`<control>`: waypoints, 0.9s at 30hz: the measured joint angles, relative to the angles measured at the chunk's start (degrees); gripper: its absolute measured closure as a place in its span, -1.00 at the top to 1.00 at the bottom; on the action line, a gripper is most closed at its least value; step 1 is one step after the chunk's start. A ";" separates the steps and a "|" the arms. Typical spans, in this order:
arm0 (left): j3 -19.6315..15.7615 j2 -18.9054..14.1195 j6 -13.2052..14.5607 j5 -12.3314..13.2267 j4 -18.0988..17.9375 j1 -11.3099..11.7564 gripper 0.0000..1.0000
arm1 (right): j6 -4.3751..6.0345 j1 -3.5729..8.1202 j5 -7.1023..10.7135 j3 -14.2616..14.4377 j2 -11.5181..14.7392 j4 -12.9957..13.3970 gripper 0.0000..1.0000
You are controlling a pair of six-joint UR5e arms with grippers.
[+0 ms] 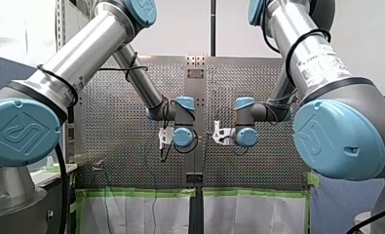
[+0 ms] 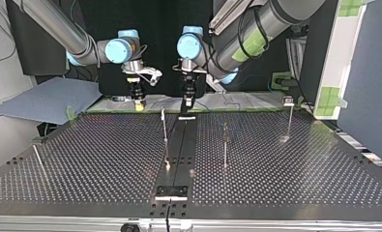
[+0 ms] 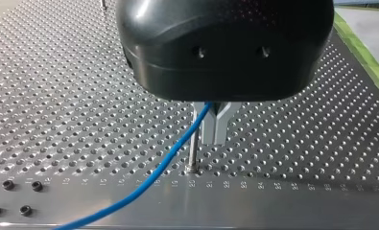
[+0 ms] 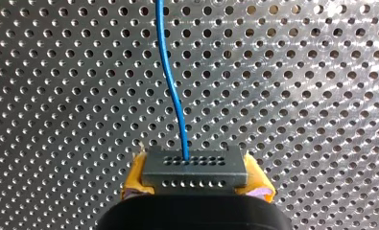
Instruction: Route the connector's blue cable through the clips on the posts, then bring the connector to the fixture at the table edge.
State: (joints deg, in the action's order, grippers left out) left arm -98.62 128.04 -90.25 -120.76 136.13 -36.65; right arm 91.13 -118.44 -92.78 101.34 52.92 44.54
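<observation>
Pale wall (image 1: pixel 180 29) beyond the perforated table (image 1: pixel 122 146), green-taped white sheets (image 1: pixel 141 214), grey-blue board (image 2: pixel 48 99) aside.

Reaches in with my left arm (image 1: pixel 83 63) from the front view's left and my right arm (image 1: pixel 307 53) from its right, elbows high, forearms slanting down toward the middle. Sets left wrist (image 1: pixel 184 137) and right wrist (image 1: pixel 247 137) side by side, near but apart. Points both claws downward. Shows my left claw (image 3: pixel 215 138) with metal fingers (image 3: pixel 221 125) drawn together, blue cable (image 3: pixel 163 167) running out from between them. Clamps my right claw (image 4: pixel 195 179), yellow pads (image 4: pixel 135 178) on either side, onto the connector (image 4: pixel 194 165).
</observation>
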 joint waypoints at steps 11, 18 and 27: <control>0.77 2.35 -0.65 -0.19 -1.16 -0.13 -1.00 | -1.07 1.50 2.72 0.01 -0.18 0.46 -1.00; 1.25 2.40 -0.89 -0.29 -1.62 -0.15 -1.00 | -1.47 2.44 4.71 0.01 -0.29 1.22 -1.00; 1.36 2.44 -0.76 -0.31 -1.84 -0.04 -1.00 | -2.12 3.82 5.71 0.01 -0.44 1.26 -1.00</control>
State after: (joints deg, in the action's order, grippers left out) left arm -97.25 130.48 -91.02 -121.06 134.30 -36.69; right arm 89.01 -114.62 -87.07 101.35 52.48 45.81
